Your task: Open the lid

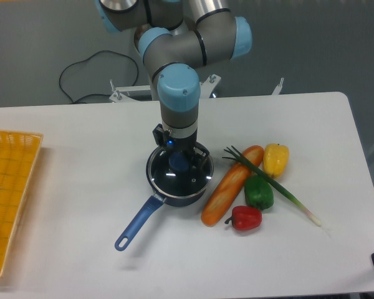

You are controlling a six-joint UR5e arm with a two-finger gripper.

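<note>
At table centre: lid (179, 175) sits seated on the saucepan (174, 194), not yet lifted | gripper (178, 161) directly above, down at the blue knob (178, 163); grip state cannot be told | left: raise lid clear | progress: early, judged.

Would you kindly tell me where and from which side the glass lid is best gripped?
Probably by the blue knob at the centre of the lid, coming straight down from above. The lid lies flat on the saucepan, the knob standing up; the gripper hangs over it.

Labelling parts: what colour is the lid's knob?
Blue; the knob on the lid shows in the fixed camera.
</note>
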